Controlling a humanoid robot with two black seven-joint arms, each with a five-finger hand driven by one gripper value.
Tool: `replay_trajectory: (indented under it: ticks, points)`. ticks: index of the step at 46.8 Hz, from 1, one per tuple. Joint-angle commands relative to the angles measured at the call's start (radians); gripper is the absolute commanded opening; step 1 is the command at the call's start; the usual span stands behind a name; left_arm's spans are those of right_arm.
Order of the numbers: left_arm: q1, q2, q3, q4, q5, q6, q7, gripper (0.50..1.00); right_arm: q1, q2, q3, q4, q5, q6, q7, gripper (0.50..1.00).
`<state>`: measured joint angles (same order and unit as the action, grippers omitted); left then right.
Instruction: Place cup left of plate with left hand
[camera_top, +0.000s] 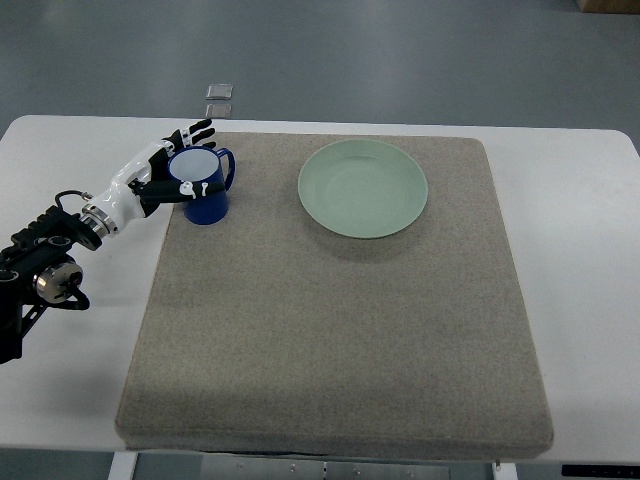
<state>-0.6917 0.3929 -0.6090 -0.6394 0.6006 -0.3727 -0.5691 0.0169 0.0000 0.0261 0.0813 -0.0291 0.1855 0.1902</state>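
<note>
We see the left hand (168, 165) open around one blue cup (203, 187), fingers extended at its rim and far side, the cup upright on the grey mat (330, 330) left of the plate (363, 188). We count one cup, one plate, one mat.

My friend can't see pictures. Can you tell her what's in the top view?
A robot's left hand is open around a blue cup standing on a grey mat, left of a green plate. The mat lies on a white table.
</note>
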Motion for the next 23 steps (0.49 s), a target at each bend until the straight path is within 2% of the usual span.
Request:
replay_trajectory:
  ticks: [1, 10, 18, 23]
  points:
    - [-0.005, 0.026, -0.002, -0.005, -0.002, -0.025, 0.0, 0.999, 0.0, 0.0, 0.0, 0.0, 0.0, 0.0, 0.0, 0.932]
    - [-0.019, 0.086, -0.006, -0.008, -0.054, -0.051, 0.0, 0.999, 0.0, 0.0, 0.0, 0.0, 0.0, 0.0, 0.0, 0.932]
    - [-0.071, 0.153, -0.012, -0.042, -0.134, -0.21, 0.011, 0.999, 0.0, 0.0, 0.0, 0.0, 0.0, 0.0, 0.0, 0.932]
    - [-0.124, 0.208, -0.002, -0.059, -0.237, -0.238, 0.028, 0.999, 0.0, 0.0, 0.0, 0.0, 0.0, 0.0, 0.0, 0.932]
